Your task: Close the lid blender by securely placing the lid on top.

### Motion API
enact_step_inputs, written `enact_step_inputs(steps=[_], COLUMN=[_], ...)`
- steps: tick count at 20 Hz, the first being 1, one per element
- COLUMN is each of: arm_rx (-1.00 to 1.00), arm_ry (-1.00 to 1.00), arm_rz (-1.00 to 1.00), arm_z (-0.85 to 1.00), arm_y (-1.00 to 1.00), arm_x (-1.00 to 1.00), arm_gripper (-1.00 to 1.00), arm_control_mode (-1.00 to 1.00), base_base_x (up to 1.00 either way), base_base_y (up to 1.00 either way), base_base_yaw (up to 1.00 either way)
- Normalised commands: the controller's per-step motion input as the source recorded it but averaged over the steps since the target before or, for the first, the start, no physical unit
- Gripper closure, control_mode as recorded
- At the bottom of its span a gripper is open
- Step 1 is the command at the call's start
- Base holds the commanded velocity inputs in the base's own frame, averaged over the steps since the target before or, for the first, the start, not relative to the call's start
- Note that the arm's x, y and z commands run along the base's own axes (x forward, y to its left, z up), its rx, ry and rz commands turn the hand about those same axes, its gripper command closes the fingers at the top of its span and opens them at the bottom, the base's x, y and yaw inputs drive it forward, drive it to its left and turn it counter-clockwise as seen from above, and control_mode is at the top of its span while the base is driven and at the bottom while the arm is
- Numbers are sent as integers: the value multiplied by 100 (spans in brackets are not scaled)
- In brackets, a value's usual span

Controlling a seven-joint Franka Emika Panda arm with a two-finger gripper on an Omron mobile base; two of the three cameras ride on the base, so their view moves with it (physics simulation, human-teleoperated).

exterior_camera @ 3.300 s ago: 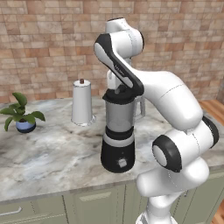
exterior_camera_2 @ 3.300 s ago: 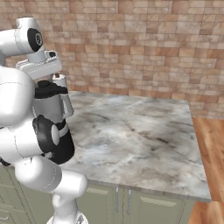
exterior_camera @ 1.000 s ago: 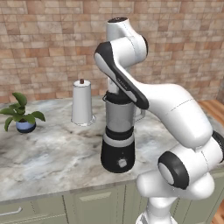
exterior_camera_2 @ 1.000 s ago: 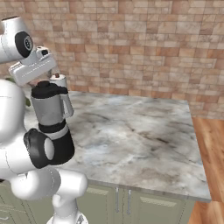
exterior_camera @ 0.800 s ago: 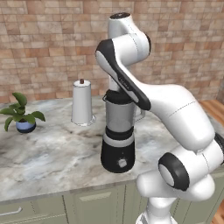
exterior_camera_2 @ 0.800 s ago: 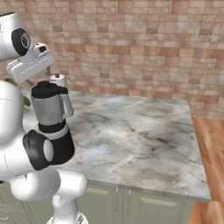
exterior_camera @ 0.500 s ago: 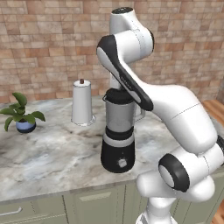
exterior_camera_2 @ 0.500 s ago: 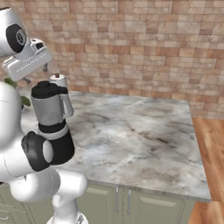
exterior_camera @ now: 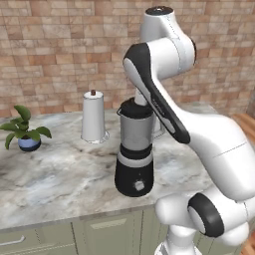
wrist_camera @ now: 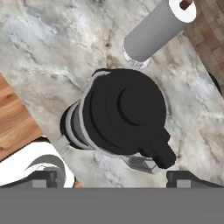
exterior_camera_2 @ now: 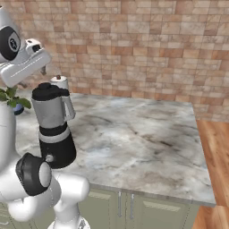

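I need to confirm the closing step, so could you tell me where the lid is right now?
The lid sits on top of the blender jar on the counter, right of the paper-towel roll in the left base view.

A red-brown brick wall point(exterior_camera: 55, 55) runs behind a grey-veined marble counter point(exterior_camera_2: 143, 143). Pale green cabinet doors point(exterior_camera_2: 134, 210) with slim metal handles sit under the counter. Warm wooden floor point(exterior_camera_2: 214, 147) shows past the counter's right end. The light is even and soft.
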Motion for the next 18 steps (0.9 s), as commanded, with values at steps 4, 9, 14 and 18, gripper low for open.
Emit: enact_step_inputs(steps=[4, 9, 14, 18], arm_rx=[7, 8, 6, 3], arm_ry=[-15, -17, -14, -13], arm_rz=[1, 0, 0, 0], arm_z=[-8, -1, 0, 0], arm_y=[-22, -27, -38, -45], arm_x=[-42, -41, -47, -44], arm_gripper=[-100, -100, -100, -100], arm_control_mode=[-100, -100, -100, -100], base_base_x=[0, 0, 0, 0], base_base_y=[0, 0, 0, 0], base_base_yaw=[0, 0, 0, 0])
